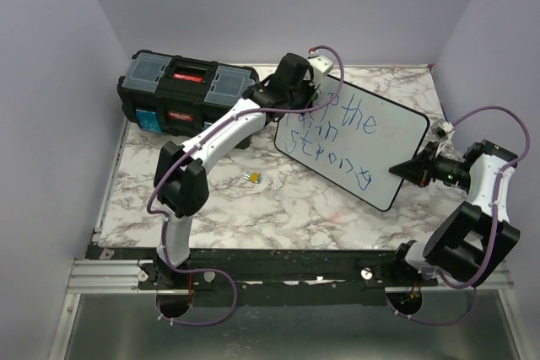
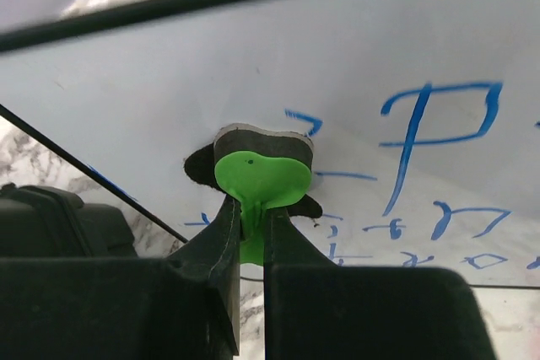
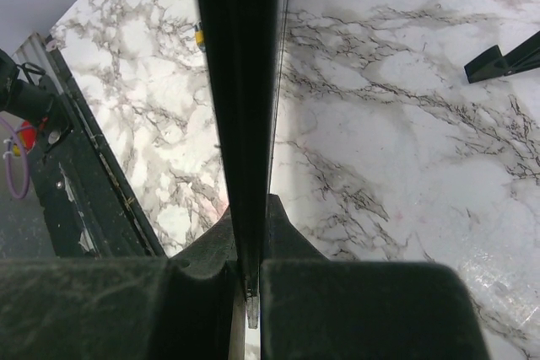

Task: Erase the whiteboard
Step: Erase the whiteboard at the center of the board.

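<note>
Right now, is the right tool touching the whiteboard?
Touching. The right wrist view shows the right tool clamped on the black edge of the whiteboard, a finger pressed against each side.

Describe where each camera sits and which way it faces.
Top external: high behind the robot, looking down on table, toolbox, whiteboard; left arm, right arm show.
Left wrist: faces the whiteboard's lettering; left pincer shut on green eraser.
Right wrist: looks along the whiteboard's black rim to the table; right pincer clamps it.
Shared: all show the whiteboard.
</note>
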Controlling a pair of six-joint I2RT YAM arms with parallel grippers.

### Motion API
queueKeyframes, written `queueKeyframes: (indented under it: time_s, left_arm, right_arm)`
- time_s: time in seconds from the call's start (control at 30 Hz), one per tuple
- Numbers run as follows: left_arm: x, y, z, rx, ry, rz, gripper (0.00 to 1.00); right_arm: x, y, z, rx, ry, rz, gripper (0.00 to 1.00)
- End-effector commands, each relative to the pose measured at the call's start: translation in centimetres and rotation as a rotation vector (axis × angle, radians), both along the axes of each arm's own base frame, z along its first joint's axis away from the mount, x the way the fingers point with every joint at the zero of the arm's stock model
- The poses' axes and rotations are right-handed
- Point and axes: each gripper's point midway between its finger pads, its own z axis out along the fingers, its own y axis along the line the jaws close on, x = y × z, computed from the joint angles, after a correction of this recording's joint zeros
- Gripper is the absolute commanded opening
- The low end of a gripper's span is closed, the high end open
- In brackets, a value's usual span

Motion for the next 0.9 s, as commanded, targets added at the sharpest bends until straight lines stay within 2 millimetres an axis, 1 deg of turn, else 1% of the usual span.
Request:
queueKeyframes:
  time_s: [0.0,0.1,0.17,0.27,0.4,0.5,0.57,0.63,0.7,0.8,0.83,0.87]
  left_arm:
    - [1.1,-1.4,4.5,-0.062,-0.094,-0.013,0.00]
    - [0.4,-2.3,5.1,-0.068,-0.116,-0.042,0.00]
    - [0.0,-2.6,4.5,-0.059,-0.111,-0.053,0.00]
    - [-0.7,-2.9,3.0,-0.051,-0.077,-0.077,0.00]
    - [-1.5,-2.6,0.5,-0.030,-0.041,-0.084,0.00]
    - [-1.6,-1.7,-1.4,0.012,-0.026,-0.069,0.00]
    - [-1.2,-0.9,-1.7,0.040,-0.036,-0.043,0.00]
    - [-0.7,-0.5,-1.3,0.047,-0.047,-0.032,0.00]
    - [-0.2,-0.4,-0.3,0.045,-0.060,-0.024,0.00]
    - [0.4,-0.7,1.9,0.031,-0.086,-0.022,0.00]
    - [0.4,-0.9,2.3,0.027,-0.086,-0.028,0.00]
    - [0.5,-1.2,3.0,0.014,-0.093,-0.034,0.00]
  right_arm:
    - [0.0,0.7,1.1,-0.021,-0.101,0.026,0.01]
    - [0.0,0.7,1.1,-0.021,-0.100,0.025,0.01]
    - [0.0,0.7,1.1,-0.022,-0.101,0.025,0.01]
    - [0.0,0.7,1.1,-0.021,-0.100,0.025,0.01]
    - [-0.1,0.7,1.1,-0.024,-0.102,0.027,0.01]
    - [-0.1,0.7,1.1,-0.024,-0.102,0.025,0.01]
    - [-0.1,0.7,1.1,-0.025,-0.103,0.025,0.01]
    - [-0.1,0.7,1.1,-0.023,-0.102,0.025,0.01]
    - [-0.1,0.7,1.2,-0.021,-0.103,0.026,0.01]
    - [-0.1,0.7,1.2,-0.023,-0.105,0.025,0.01]
    - [-0.1,0.7,1.2,-0.022,-0.104,0.025,0.01]
    - [-0.1,0.7,1.2,-0.023,-0.105,0.025,0.01]
